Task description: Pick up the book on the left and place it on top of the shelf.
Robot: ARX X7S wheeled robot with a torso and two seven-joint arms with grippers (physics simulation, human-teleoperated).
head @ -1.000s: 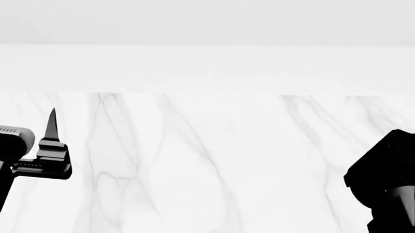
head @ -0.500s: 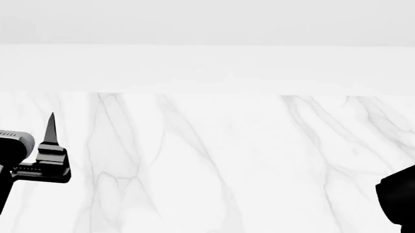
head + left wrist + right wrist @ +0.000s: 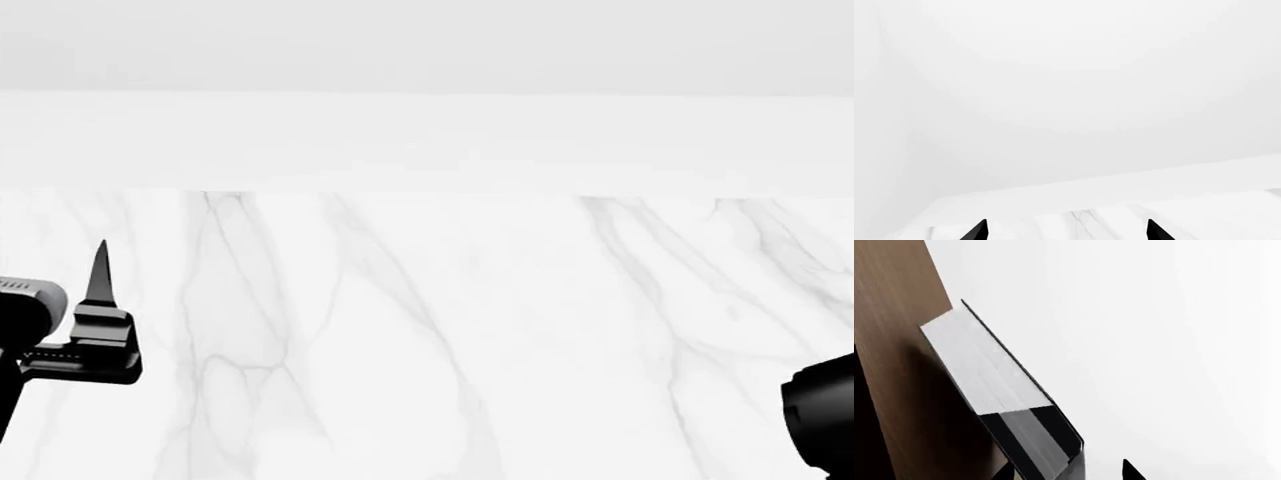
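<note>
We see a white, grey-veined marble tabletop [image 3: 441,330] filling the head view, and in the right wrist view a dark brown wooden shelf board [image 3: 894,365] with the black hardcover book with white page edges [image 3: 987,375] lying against it. The black right gripper [image 3: 1071,471] has its two tips near the book's near end, but not closed on it. The black left gripper [image 3: 1066,231], seen over the tabletop's left edge, holds its pointed tips well apart with nothing between them.
</note>
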